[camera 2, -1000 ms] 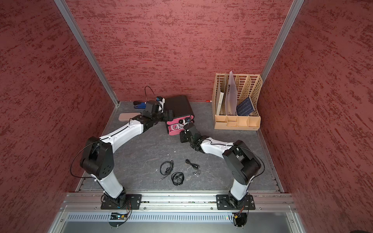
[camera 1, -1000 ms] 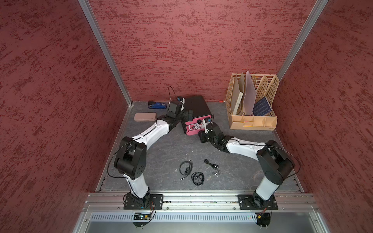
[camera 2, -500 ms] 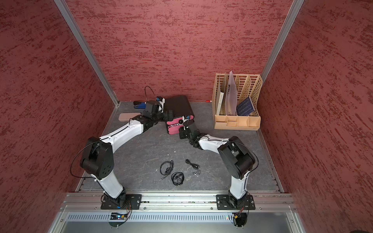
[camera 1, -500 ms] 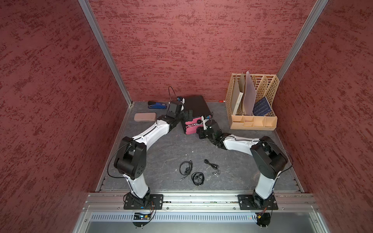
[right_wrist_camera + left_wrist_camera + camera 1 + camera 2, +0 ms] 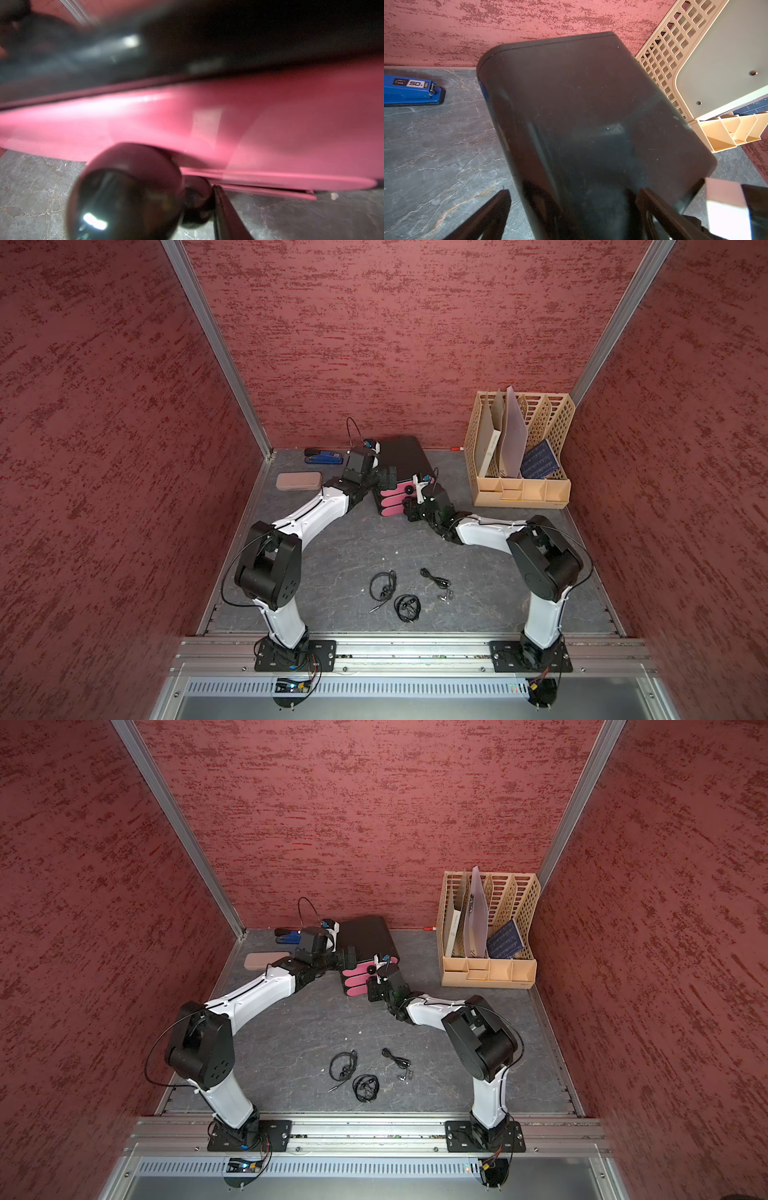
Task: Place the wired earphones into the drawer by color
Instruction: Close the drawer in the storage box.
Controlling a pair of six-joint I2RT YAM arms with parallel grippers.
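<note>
R pincer (image 5: 409,509) by drawer (image 5: 388,499), grip unclear.

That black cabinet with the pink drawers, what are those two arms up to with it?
Both arms are at the small black rounded cabinet with three pink drawers. The left gripper stands open astride an upper edge of it, as if steadying it. The right gripper sits at its front by the round black knobs; whether it grips one is unclear. Three black wired earphones lie loose on the grey table, not yet put away.
</note>
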